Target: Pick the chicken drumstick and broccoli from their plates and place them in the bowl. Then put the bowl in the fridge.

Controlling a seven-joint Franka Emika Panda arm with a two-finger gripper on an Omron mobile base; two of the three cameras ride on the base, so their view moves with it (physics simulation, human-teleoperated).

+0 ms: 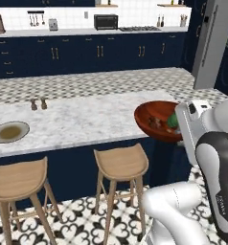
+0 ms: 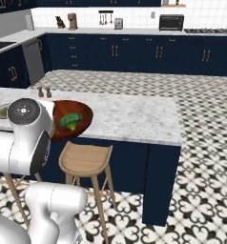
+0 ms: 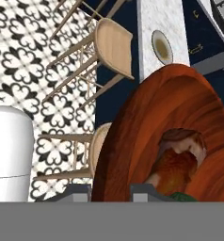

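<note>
My gripper (image 3: 112,193) is shut on the rim of the red-brown bowl (image 1: 154,119), which hangs tilted in the air at the front edge of the island counter (image 1: 87,119). Inside the bowl (image 2: 79,119) lie the green broccoli (image 2: 71,120) and the brown chicken drumstick (image 3: 182,143); both also show in the left base view, broccoli (image 1: 172,120) beside drumstick (image 1: 156,123). In the hand view the bowl (image 3: 151,136) sits close between the fingertips. A grey plate with an olive centre (image 1: 9,131) rests empty at the counter's left. The grey fridge (image 1: 215,43) stands at the far right.
Wooden stools (image 1: 121,165) (image 1: 17,181) stand in front of the island. Small salt and pepper shakers (image 1: 38,103) sit on the counter at the back left. Dark blue cabinets (image 1: 87,55) line the far wall, with patterned floor between them and the island.
</note>
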